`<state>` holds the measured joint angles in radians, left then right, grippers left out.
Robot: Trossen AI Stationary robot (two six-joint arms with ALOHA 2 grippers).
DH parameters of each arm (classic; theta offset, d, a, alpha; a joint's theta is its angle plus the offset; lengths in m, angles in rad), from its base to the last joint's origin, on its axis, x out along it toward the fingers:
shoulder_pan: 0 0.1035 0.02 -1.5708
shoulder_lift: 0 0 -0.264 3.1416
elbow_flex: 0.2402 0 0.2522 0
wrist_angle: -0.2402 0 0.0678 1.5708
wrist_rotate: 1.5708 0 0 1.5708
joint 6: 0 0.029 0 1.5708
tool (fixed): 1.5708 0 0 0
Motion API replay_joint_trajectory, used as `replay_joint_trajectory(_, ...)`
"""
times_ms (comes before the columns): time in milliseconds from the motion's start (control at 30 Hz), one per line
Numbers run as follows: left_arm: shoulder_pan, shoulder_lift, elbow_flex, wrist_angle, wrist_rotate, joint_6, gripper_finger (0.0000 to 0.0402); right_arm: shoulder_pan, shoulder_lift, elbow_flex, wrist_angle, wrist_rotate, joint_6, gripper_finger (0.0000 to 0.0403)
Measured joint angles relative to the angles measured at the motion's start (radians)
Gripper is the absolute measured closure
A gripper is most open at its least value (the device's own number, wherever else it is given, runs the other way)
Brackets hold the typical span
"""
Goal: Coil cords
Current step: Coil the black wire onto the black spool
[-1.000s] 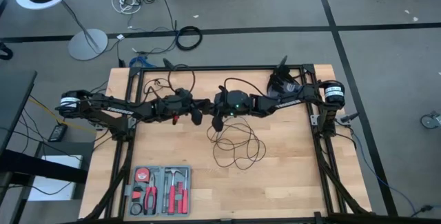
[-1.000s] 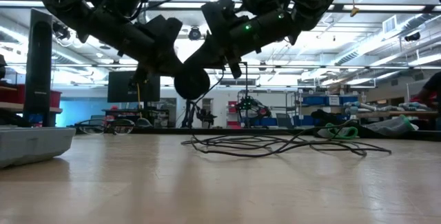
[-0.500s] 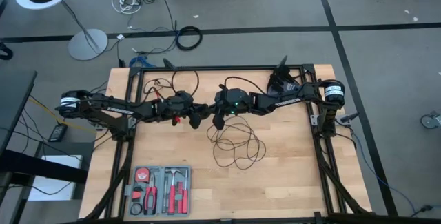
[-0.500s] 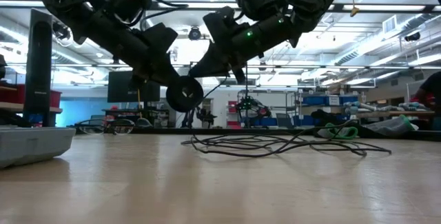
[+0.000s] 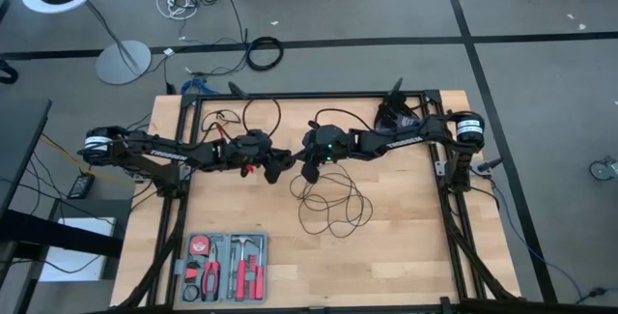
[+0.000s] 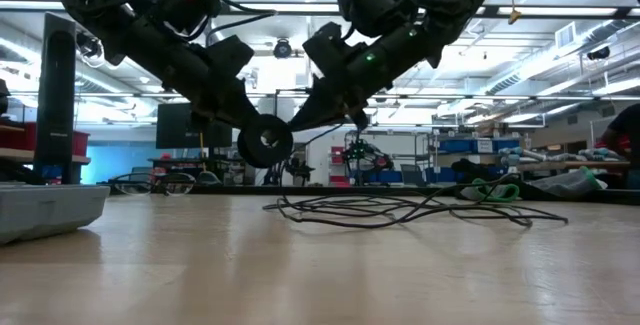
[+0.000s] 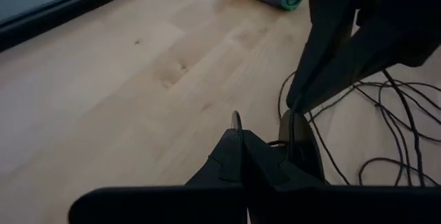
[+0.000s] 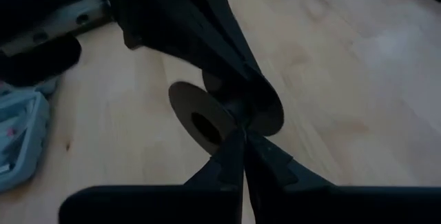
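Above the wooden surface (image 5: 406, 246), the left gripper (image 5: 286, 163) is holding the puck (image 6: 264, 142) in shut jaws while the right gripper's (image 5: 311, 173) closed jaws are pinching the cord (image 5: 333, 203), likely mid-winding, so the next loop needs gathering.

We saw a light wooden tabletop (image 5: 386, 246) bordered by a dark metal frame (image 5: 319, 96). The thin black cord (image 5: 333, 203) lay on it in loose, overlapping loops near the middle, spread flat across the wood in the low view (image 6: 400, 210). A grey tool tray (image 5: 224, 267) with red-handled tools sat at the near left corner, well apart from the cord. At the far right corner rested a dark object (image 5: 396, 113) whose kind we could not tell.
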<state>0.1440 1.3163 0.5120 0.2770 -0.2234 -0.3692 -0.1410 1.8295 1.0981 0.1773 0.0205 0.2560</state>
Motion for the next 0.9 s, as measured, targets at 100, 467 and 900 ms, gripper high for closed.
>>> replay_joint_trajectory(100, 0.0, -0.001, 0.0, -0.019, 0.023, 0.004, 0.0401, -0.001, -0.013, 0.0, -0.025, -0.034, -0.043, 0.0381)
replay_joint_trajectory(467, 0.0, -0.001, 0.0, -0.04, 0.012, 0.02, 0.0401, -0.016, -0.017, -0.001, -0.193, -0.04, 0.01, 0.0287)
replay_joint_trajectory(900, 0.0, -0.001, 0.0, -0.113, -0.049, 0.017, 0.0401, -0.003, -0.016, 0.0, -0.238, 0.024, 0.038, 0.0281)
